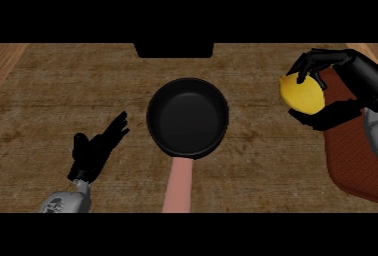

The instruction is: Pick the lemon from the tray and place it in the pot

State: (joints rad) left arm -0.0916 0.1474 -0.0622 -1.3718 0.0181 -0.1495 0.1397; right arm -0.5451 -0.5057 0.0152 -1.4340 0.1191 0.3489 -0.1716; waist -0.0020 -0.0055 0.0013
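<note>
A yellow lemon [303, 93] is held in my right hand [332, 87] at the right edge of the head view, fingers and thumb curled round it, over the left rim of the dark red tray [353, 160]. The pot [187, 116] is a black round pan with a pinkish handle [178, 185] pointing toward me, standing in the middle of the wooden counter, left of the lemon. Nothing lies inside it. My left hand [94, 150] rests open at the lower left, fingers straight and pointing up and right, apart from the pan.
A dark rectangular object [173, 49] sits at the counter's far edge behind the pan. The wooden counter [74, 90] stretches to the left and right of the pan.
</note>
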